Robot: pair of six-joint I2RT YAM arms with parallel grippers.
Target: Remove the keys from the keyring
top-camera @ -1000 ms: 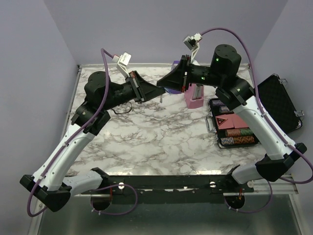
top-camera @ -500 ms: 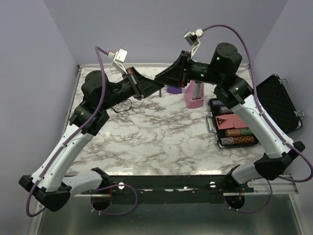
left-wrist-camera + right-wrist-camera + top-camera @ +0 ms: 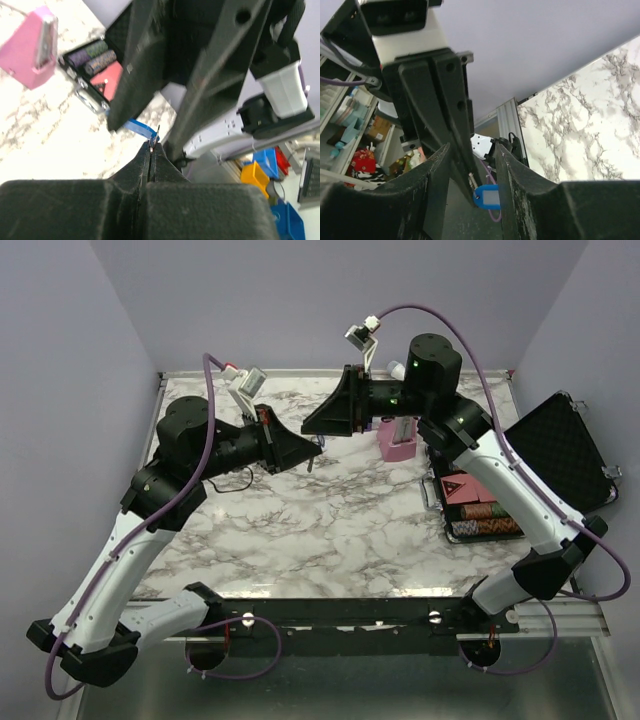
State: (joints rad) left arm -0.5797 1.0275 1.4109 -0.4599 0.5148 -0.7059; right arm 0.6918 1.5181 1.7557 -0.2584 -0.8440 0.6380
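Note:
The keys (image 3: pixel 487 196) are a small bright-blue tag with a pale metal bit at one end, also seen edge-on in the left wrist view (image 3: pixel 140 127). My left gripper (image 3: pixel 151 145) is shut on that metal bit, so the tag hangs at its fingertips above the marble table (image 3: pixel 330 530). My right gripper (image 3: pixel 473 147) is open, its two fingers standing either side of the left fingertips and the tag without pinching them. In the top view the left gripper (image 3: pixel 316 447) and right gripper (image 3: pixel 308 425) meet tip to tip over the back of the table. The keyring itself is too small to make out.
A pink metronome (image 3: pixel 397 438) stands just right of the grippers. An open black case (image 3: pixel 478 502) with poker chips lies at the right edge. A thin black cable loop (image 3: pixel 235 480) hangs from the left arm.
The right gripper has gone from shut to open. Both grippers have shifted left, and the left one has dropped slightly, still shut.

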